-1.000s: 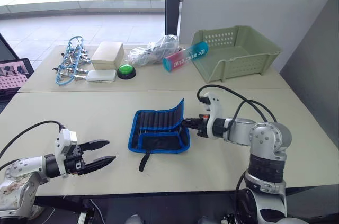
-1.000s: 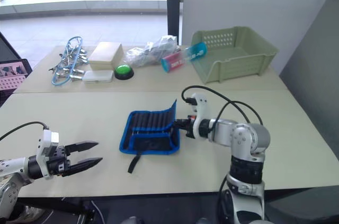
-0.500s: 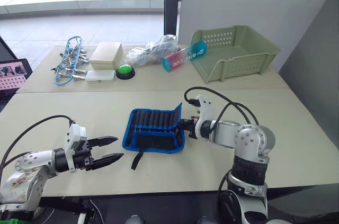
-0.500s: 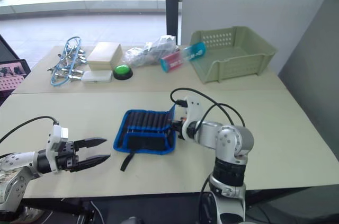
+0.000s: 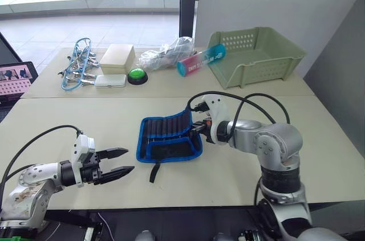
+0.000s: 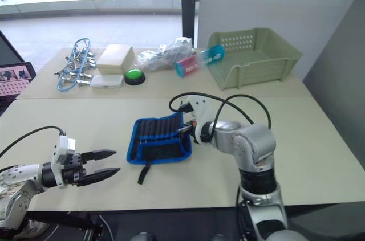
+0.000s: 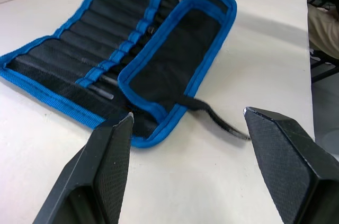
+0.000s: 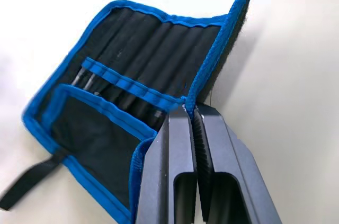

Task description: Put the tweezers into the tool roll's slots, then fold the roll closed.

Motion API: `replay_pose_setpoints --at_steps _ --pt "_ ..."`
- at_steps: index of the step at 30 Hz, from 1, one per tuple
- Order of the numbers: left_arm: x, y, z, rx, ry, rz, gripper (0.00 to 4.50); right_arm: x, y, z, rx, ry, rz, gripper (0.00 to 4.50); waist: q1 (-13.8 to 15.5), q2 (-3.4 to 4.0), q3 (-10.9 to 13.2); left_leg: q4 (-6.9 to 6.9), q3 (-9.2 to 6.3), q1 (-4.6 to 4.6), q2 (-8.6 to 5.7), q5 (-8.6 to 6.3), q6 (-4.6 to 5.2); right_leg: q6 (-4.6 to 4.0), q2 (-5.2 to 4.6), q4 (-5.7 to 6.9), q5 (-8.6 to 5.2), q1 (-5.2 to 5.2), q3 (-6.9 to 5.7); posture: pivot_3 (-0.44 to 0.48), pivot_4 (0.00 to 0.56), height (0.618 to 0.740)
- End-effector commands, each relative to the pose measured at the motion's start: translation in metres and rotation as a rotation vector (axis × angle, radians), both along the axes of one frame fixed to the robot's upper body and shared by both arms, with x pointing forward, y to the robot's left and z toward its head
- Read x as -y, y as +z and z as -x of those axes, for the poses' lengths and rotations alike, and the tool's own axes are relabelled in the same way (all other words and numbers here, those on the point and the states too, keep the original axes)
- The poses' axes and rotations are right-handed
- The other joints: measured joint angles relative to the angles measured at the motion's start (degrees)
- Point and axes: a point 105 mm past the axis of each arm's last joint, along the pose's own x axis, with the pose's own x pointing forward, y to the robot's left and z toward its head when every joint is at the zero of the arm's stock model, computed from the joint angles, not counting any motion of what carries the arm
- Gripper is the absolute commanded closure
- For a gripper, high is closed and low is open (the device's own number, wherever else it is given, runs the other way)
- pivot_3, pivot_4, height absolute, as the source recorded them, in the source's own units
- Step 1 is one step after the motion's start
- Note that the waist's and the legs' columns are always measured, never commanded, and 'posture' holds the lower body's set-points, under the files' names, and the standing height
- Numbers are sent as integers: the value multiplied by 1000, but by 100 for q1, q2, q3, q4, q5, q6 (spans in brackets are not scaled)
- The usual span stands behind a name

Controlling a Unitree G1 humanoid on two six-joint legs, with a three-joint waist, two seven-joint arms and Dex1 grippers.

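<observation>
The pale, smooth tabletop [image 5: 85,121] is carrying the tool roll [image 5: 169,138], a flat pouch of woven black fabric with bright blue edging, which is lying near the middle, between the two arms. The right gripper [image 5: 197,127] is reaching in from the roll's right side, and its two black fingers [image 8: 179,181] are pressing together on the blue-trimmed right edge, lifting that end flap so it is standing up off the tabletop while the rest of the roll is lying flat. The left gripper [image 5: 121,162] is hovering low over the tabletop well to the left of the roll and nearer the robot, its ribbed, wedge-shaped fingers [image 7: 106,166] spreading wide apart and touching nothing, with their tips pointing toward the roll's near edge. Inside the roll, the slots [image 7: 90,49] are showing as a row of narrow parallel black ribs crossed by a blue band, and slim dark tweezers [image 7: 103,79] are sitting in some of them with their ends poking out below that band; how many are there cannot be told. A short, limp black strap [image 5: 154,171] is trailing from the roll's near edge onto the tabletop.
</observation>
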Motion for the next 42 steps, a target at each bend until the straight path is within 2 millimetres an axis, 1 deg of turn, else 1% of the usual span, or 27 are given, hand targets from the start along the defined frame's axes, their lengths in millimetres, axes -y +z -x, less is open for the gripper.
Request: replay_pose_setpoints --at_steps 1,4,10,14,19,21,24,31,35,39,42 --pt "3 9 2 33 -10 7 968 -22 10 16 134 149 43 4462 -31 0 0 0 0 0 0 0 0 0 0 0 0 -1 0 0 150 722" --pt "4 9 2 31 -7 7 968 -26 9 18 137 163 31 4462 -28 -1 0 0 0 2 0 1 -1 0 0 3 0 0 0 0 150 722" --pt "6 7 3 10 -14 6 968 -41 16 15 134 159 -14 4462 -11 -1 0 2 1 1 0 1 -1 0 0 3 0 -1 0 0 150 722" --pt "9 8 1 12 -23 6 968 -55 8 13 0 135 -145 4462 -14 -1 0 2 1 2 0 1 -2 0 0 3 0 -1 -1 0 150 722" --pt "11 8 0 10 -36 5 968 -56 -6 3 -164 61 -275 4462 8 -1 0 2 1 2 0 2 -3 0 0 4 0 1 -1 0 150 722" --pt "11 8 0 9 -40 4 968 -50 -14 0 -219 25 -302 4462 7 -1 0 1 1 2 0 2 -3 0 0 4 0 1 -1 0 150 722" --pt "11 8 -1 11 -45 4 968 -35 -24 -1 -283 -24 -323 4462 9 -1 0 2 1 1 0 2 -3 0 0 4 0 0 -1 0 150 722" --pt "15 9 -4 13 -59 5 968 -9 -28 10 -378 -30 -375 4462 3 -1 0 0 1 2 0 2 -3 0 0 4 0 0 -1 0 150 722" --pt "17 10 -7 12 -65 7 968 2 -24 9 -379 -19 -389 4462 8 0 0 1 1 1 0 2 -3 0 0 3 0 1 -1 0 150 722" --pt "20 10 -9 9 -69 7 968 6 -15 10 -371 22 -402 4462 9 0 0 0 1 1 0 2 -3 0 0 2 0 2 -1 0 150 722" --pt "21 10 -9 4 -74 7 968 12 -13 8 -363 7 -376 4462 -6 0 1 -1 1 4 0 2 -3 0 0 2 0 4 -1 0 150 722"
